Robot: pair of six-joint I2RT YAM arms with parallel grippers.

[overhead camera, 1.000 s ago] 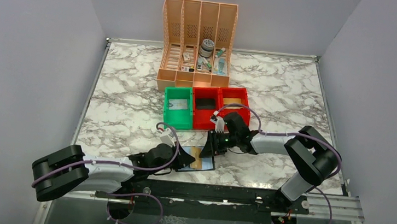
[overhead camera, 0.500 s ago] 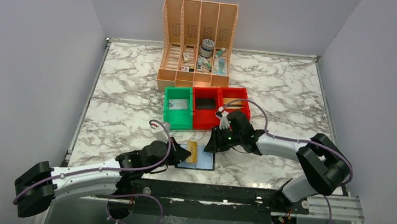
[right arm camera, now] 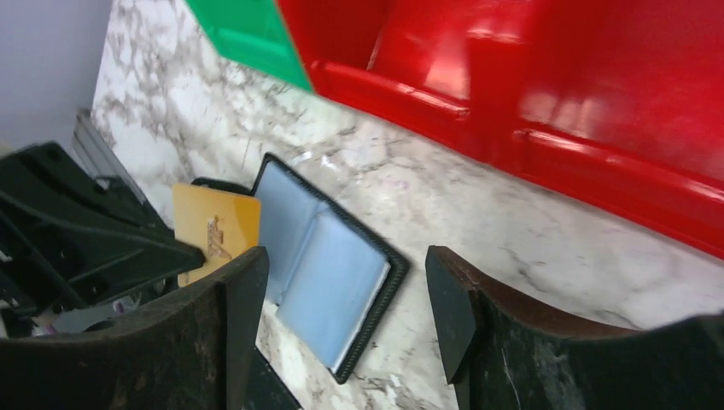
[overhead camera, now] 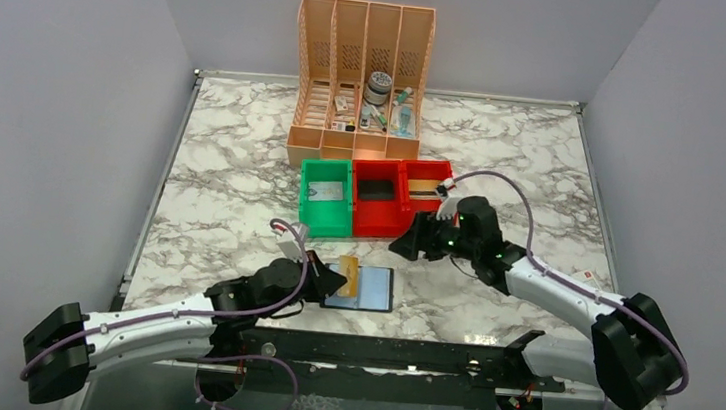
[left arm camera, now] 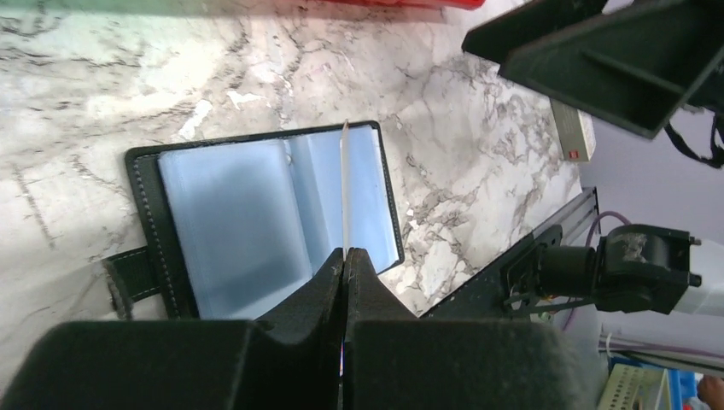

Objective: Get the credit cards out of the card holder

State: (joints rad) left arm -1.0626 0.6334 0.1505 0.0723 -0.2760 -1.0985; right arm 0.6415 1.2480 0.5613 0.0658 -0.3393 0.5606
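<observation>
The tan credit card (right arm camera: 215, 232) is held over the open card holder (overhead camera: 371, 288), which lies flat on the marble worktop (overhead camera: 241, 173), pale blue lining up. Whether the card touches the lining I cannot tell. My left tool (left arm camera: 344, 256) is clamped on the card. My right tool (right arm camera: 346, 266) hangs beyond the holder, fingers apart and gripping nothing, near the red bins (overhead camera: 380, 192).

Looks down from high above the near edge in the top external view, taking in the whole table (overhead camera: 243, 153). Sits close over the left gripper (left arm camera: 344, 252), facing the open card holder (left arm camera: 230, 222). Peers past the right gripper (right arm camera: 346, 256), from farther off, at that same card holder. Shared across all three.
</observation>
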